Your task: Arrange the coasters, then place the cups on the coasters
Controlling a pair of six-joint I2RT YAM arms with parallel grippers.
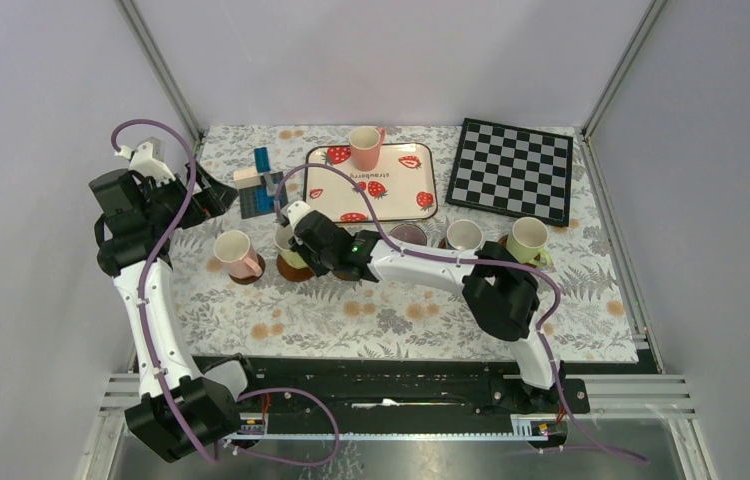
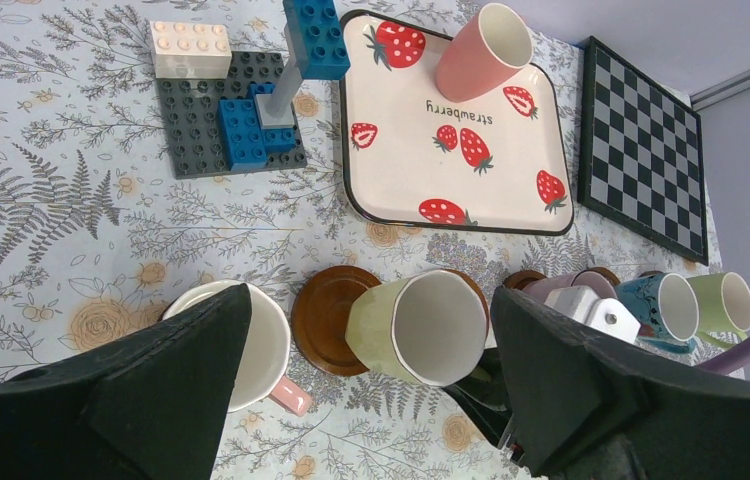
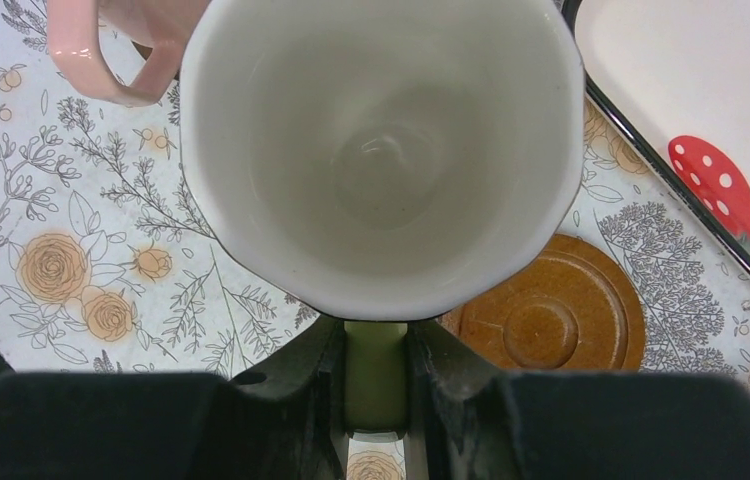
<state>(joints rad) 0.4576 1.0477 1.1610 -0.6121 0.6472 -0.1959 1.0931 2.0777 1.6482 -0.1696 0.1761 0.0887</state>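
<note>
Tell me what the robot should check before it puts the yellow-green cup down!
1. The right fingers are shut on the handle of the yellow-green cup: ok.
2. The coaster beside it is bare: ok.
3. The cup is centred over that coaster: not ok, the coaster shows off to one side.
4. The cup is level: cannot tell.
5. There is a gap to the pale pink cup: cannot tell, its handle looks very close.
6. The left fingers are open and hold nothing: ok.
</note>
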